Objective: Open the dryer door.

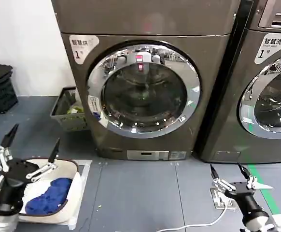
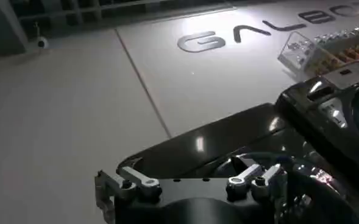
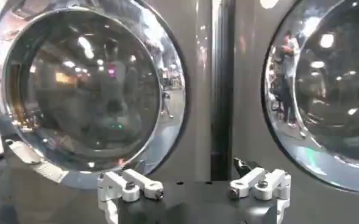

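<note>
door [image 1: 144, 89] shut, task unstarted | right gripper [image 1: 231, 175] low near dryer [image 1: 150, 72], jaws released, likely staged for reach | left gripper [image 1: 32, 142] over basket [image 1: 77, 170], jaws released, idle

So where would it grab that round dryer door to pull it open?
Probably the wide chrome ring around the glass, hooking the fingers behind its outer edge from the front. The dryer door sits shut and flush with no sticking-out handle showing, so that rim is the only lip to catch. I can't tell which side is hinged. The open right gripper is nearer the ring's right edge.
</note>
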You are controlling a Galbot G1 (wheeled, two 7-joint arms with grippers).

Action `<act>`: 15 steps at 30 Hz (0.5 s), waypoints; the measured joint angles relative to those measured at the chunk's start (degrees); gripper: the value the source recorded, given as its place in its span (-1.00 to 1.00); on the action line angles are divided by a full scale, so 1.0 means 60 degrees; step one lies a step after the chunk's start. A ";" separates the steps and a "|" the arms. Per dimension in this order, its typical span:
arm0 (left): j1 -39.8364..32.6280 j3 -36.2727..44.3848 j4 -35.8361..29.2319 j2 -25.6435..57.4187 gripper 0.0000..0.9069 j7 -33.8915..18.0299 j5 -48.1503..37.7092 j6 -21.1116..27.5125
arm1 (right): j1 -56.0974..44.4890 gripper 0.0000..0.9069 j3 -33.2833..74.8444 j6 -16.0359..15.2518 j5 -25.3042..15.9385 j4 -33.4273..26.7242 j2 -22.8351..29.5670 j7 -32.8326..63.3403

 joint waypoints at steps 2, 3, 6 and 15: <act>-0.0010 0.0010 -0.0002 -0.0010 1.00 0.0000 0.0007 0.0006 | 0.0344 1.00 -0.0153 0.0006 0.0312 -0.0149 -0.0274 -0.0001; -0.0019 0.0012 -0.0008 -0.0012 1.00 0.0001 0.0008 0.0011 | 0.0531 1.00 -0.0235 0.0011 0.0413 -0.0231 -0.0415 -0.0001; -0.0018 0.0015 -0.0016 -0.0011 1.00 0.0002 0.0009 0.0016 | 0.1081 1.00 -0.0512 0.0089 0.0647 -0.0527 -0.0849 -0.0063; -0.0028 0.0038 -0.0019 -0.0026 1.00 0.0006 0.0032 0.0035 | 0.2423 1.00 -0.1602 0.0623 0.1376 -0.1410 -0.1965 -0.0336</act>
